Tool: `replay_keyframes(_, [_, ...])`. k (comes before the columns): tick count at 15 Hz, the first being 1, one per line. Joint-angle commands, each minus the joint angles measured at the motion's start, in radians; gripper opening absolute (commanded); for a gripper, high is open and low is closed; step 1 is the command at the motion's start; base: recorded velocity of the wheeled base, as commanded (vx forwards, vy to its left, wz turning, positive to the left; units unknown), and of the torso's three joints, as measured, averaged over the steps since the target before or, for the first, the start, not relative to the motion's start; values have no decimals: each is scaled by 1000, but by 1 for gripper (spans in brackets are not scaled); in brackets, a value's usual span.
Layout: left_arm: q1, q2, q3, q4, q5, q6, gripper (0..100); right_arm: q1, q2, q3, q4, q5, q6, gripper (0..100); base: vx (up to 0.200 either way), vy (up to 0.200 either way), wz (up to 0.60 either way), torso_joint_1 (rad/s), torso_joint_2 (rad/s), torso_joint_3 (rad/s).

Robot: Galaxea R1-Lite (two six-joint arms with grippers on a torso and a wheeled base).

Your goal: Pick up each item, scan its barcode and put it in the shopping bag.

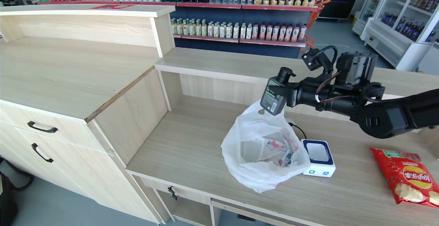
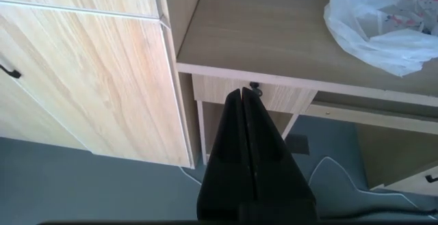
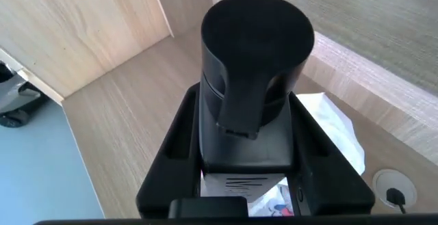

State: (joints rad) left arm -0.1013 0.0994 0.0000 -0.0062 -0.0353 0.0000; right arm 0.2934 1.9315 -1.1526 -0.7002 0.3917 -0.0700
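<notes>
My right arm reaches in level across the wooden counter [image 1: 192, 143], wrist horizontal. The right gripper [image 1: 289, 97] is clamped on the sides of one dark pump bottle [image 1: 274, 97]. The bottle is held with its pump head up and slightly tilted, and a barcoded label shows on the side turned to the head camera. In the right wrist view the bottle's black cap [image 3: 256, 61] stands up between the gripper's two fingers [image 3: 171, 156].

Directly below the held bottle sits one white plastic shopping bag [image 1: 236, 143], mouth open, with printed packaging inside that I cannot count. One white-and-blue scanner [image 1: 319, 157] rests below the gripper, touching the bag on the side nearer the arm's elbow. One red packet of crisps [image 1: 410, 179] lies flat on the counter, well back along the arm from the gripper.

My left gripper [image 2: 250, 96] is held high above the counter, its fingers pressed together on nothing and its tips pointing at the counter's front edge. The bag [image 2: 383, 40] sits beyond and to one side of it.
</notes>
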Motion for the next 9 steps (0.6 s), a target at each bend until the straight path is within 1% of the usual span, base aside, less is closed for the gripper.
replay_keyframes(1, [0,0,0,0,0,0,0,-7,130,4,-58,32,1,0,0,0,0,0,0,0])
replay_keyframes(6, [0,0,0,0,0,0,0,-37,224,25,-130,55,-14,0,0,0,0,0,0,0])
replay_keyframes(9, [0,0,0,0,0,0,0,-34,254,37,-160,61,-25,0,0,0,0,0,0,0])
